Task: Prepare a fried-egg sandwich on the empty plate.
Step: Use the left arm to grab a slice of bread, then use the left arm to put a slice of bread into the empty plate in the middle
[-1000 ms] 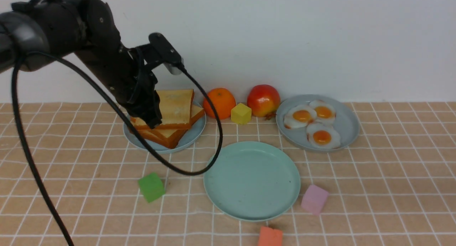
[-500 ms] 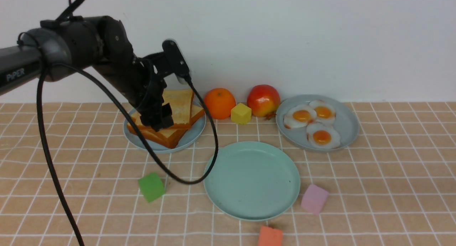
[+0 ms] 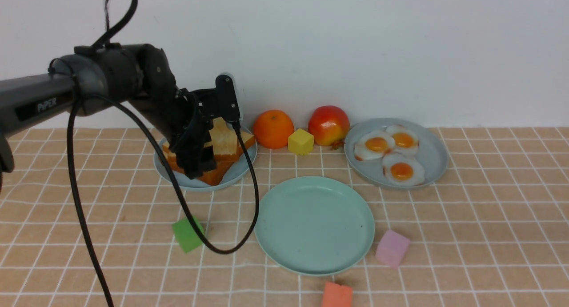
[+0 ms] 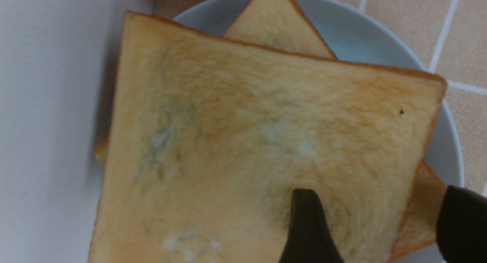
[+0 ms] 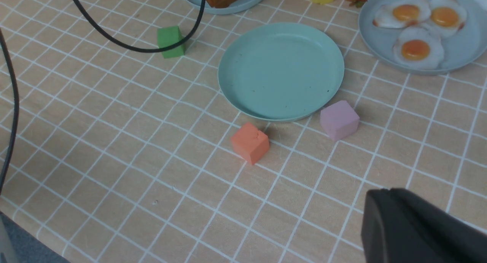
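Toast slices (image 4: 266, 141) lie overlapped on a pale blue-grey plate (image 3: 240, 171) at the left rear, with the left gripper (image 4: 380, 221) over them. Its fingers stand wide apart across the top slice's edge; whether they grip it, I cannot tell. The right gripper (image 5: 411, 228) is closed, with nothing seen in it.

A black cable (image 3: 180, 196) loops down from the left arm, crossing in front of the toast plate and green block (image 3: 187, 235) and skirting the mint-green plate (image 3: 314, 227), which is bare. Near that plate sit a pink block (image 3: 392, 249) and an orange block (image 3: 337, 294). Behind it are an orange (image 3: 273, 129), a yellow block (image 3: 301, 141) and a red fruit (image 3: 329, 125). Three fried eggs (image 3: 402, 170) lie on another pale plate (image 3: 435, 160) to the right rear.
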### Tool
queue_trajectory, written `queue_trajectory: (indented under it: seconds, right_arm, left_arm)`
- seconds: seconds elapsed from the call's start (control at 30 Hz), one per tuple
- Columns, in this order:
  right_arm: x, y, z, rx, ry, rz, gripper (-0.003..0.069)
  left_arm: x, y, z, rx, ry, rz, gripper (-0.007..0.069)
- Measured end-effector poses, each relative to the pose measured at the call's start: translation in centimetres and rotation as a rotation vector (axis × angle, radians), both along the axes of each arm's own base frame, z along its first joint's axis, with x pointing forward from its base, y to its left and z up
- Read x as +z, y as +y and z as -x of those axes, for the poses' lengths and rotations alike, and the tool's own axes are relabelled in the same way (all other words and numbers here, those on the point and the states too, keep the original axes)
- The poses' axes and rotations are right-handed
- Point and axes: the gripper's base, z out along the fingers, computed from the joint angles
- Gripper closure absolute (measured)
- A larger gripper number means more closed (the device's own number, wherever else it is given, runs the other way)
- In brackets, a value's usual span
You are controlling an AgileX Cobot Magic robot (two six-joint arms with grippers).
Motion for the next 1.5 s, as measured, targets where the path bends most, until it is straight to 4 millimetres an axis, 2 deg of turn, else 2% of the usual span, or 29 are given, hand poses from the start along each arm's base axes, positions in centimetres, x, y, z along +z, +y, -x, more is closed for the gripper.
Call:
queue_trajectory:
  seconds: [0.13,0.2,0.23,0.3,0.4,0.53,0.7,0.73,0.77,0.8,0.83,0.93,0.97,1.0,1.07,1.1,1.13,1.17,1.23,1.3,1.33,1.5]
  right_arm:
    - [0.0,0.0,0.0,0.000,0.000,-0.001,0.0653]
    - [0.0,0.0,0.0,0.001,0.000,-0.002,0.0651]
    - [0.0,0.0,0.0,0.001,0.000,-0.002,0.0651]
    - [0.0,0.0,0.0,0.001,0.000,-0.002,0.0648]
    - [0.0,0.0,0.0,0.001,0.000,-0.002,0.0648]
    - [0.0,0.0,0.0,0.002,0.001,-0.004,0.0644]
    - [0.0,0.1,0.0,0.007,0.003,-0.014,0.0640]
    - [0.1,0.1,0.0,0.008,0.003,-0.016,0.0638]
    - [0.1,0.1,0.1,0.008,0.003,-0.017,0.0638]
    - [0.1,0.1,0.1,0.009,0.004,-0.019,0.0637]
    - [0.1,0.1,0.1,0.009,0.004,-0.019,0.0637]
    - [0.1,0.1,0.1,0.009,0.004,-0.019,0.0636]
    - [0.1,0.1,0.1,0.009,0.004,-0.019,0.0636]
    - [0.1,0.1,0.1,0.009,0.004,-0.019,0.0636]
    - [0.1,0.1,0.1,0.008,0.003,-0.016,0.0636]
    - [0.1,0.1,0.1,0.008,0.003,-0.016,0.0636]
    - [0.0,0.1,0.0,0.008,0.003,-0.015,0.0636]
    - [0.0,0.1,0.0,0.008,0.003,-0.015,0.0636]
    - [0.0,0.1,0.1,0.009,0.004,-0.014,0.0636]
    - [0.0,0.1,0.1,0.009,0.005,-0.014,0.0636]
    - [0.0,0.1,0.1,0.012,0.007,-0.011,0.0636]
    - [0.0,0.1,0.1,0.012,0.010,-0.007,0.0636]
  left_arm:
    - [0.0,0.0,-0.1,-0.003,-0.008,-0.008,0.0248]
    - [0.1,0.1,-0.2,-0.004,-0.017,-0.013,0.0341]
    - [0.1,0.1,-0.2,-0.004,-0.017,-0.013,0.0349]
    - [0.1,0.1,-0.1,-0.005,-0.014,-0.014,0.0455]
    - [0.1,0.1,-0.1,-0.005,-0.014,-0.014,0.0543]
    - [0.2,0.1,-0.1,-0.003,-0.014,-0.012,0.0555]
    - [2.3,-0.2,0.6,0.061,-0.016,0.043,0.0555]
    - [3.8,-0.9,1.5,0.114,-0.002,0.087,0.0555]
    - [4.0,-1.1,1.6,0.110,-0.004,0.088,0.0555]
    - [5.8,-2.7,3.0,0.178,0.017,0.157,0.0555]
    - [6.2,-2.9,3.2,0.183,0.018,0.165,0.0555]
    - [8.4,-7.8,6.7,0.235,0.066,0.257,0.0555]
    - [8.4,-9.5,7.7,0.236,0.084,0.267,0.0555]
    - [8.4,-9.8,7.9,0.234,0.085,0.265,0.0555]
    - [7.3,-14.1,10.5,0.204,0.123,0.239,0.0555]
    - [7.0,-14.3,10.6,0.200,0.120,0.227,0.0555]
    - [5.9,-16.2,11.6,0.175,0.124,0.188,0.0555]
    - [5.7,-16.4,11.7,0.173,0.129,0.187,0.0555]
    - [2.9,-18.5,12.5,0.139,0.122,0.100,0.0555]
    - [1.9,-19.0,12.6,0.133,0.122,0.077,0.0555]
    - [0.3,-19.7,12.6,0.130,0.129,0.053,0.0555]
    - [-2.1,-20.5,12.3,0.126,0.139,0.039,0.0555]
